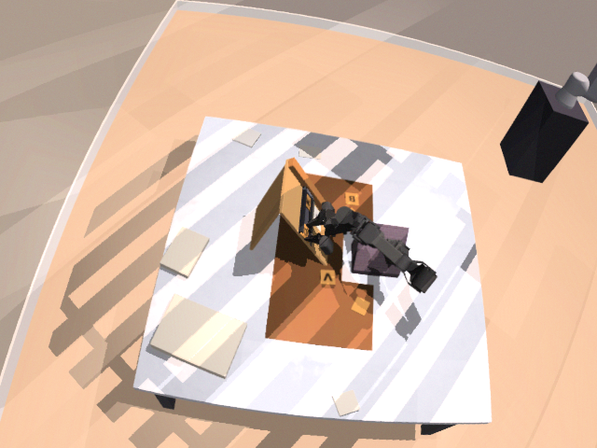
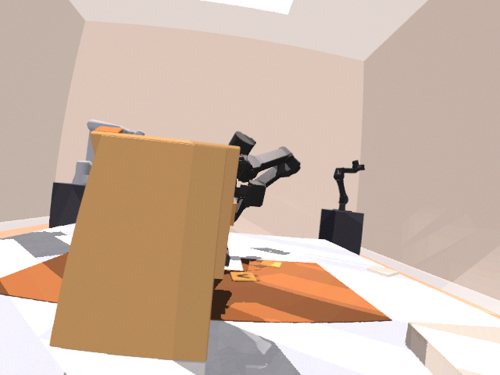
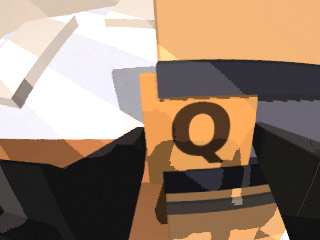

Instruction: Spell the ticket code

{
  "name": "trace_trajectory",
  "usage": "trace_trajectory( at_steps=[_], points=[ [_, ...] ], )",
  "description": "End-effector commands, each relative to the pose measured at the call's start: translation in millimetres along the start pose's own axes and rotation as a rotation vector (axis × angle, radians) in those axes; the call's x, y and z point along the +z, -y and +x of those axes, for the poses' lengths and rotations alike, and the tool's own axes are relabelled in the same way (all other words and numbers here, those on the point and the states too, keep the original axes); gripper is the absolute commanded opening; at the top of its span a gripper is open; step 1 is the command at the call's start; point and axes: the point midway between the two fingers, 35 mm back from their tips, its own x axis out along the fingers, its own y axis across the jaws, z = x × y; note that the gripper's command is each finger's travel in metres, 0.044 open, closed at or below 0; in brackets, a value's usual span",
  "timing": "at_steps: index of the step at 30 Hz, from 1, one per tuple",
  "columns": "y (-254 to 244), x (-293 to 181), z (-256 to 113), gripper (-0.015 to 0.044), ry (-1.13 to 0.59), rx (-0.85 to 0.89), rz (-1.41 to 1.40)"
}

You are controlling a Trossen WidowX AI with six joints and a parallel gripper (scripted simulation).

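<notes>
The tilted board (image 1: 290, 192) (image 2: 133, 242) (image 3: 240, 30) carries the dark letter rail (image 1: 302, 212) (image 3: 210, 79). My gripper (image 3: 200, 133) is shut on the Q tile (image 3: 235, 107) at the rail's open end. In the wrist view the Q is upright; most of the tile lies between the upper and lower rail strips, and its left edge sticks out. Another tile (image 1: 308, 200) sits farther along the rail, its letter unclear. A B tile (image 1: 352, 198), a tile marked A or V (image 1: 327, 277) (image 2: 243, 276) and a tile with unreadable face (image 1: 360, 305) (image 2: 271, 263) lie loose. The ticket's code is not readable.
The loose tiles lie on an orange-brown mat (image 1: 308, 318) (image 2: 306, 298). A dark purple block (image 1: 359, 260) is under the arm. Pale flat slabs (image 1: 200, 332) (image 1: 186, 251) lie left on the white counter (image 1: 289, 381), with smaller pale pieces (image 1: 345, 402) (image 1: 247, 137) near its edges.
</notes>
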Motion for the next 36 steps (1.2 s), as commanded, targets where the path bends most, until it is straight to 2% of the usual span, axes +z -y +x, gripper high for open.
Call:
trace_trajectory(
  at_steps=[1, 36],
  points=[
    [2.5, 0.2, 0.4, 0.0000, -0.001, 0.002, -0.006],
    [21.1, -0.1, 0.9, 0.0000, -0.001, 0.002, -0.007]
  ],
)
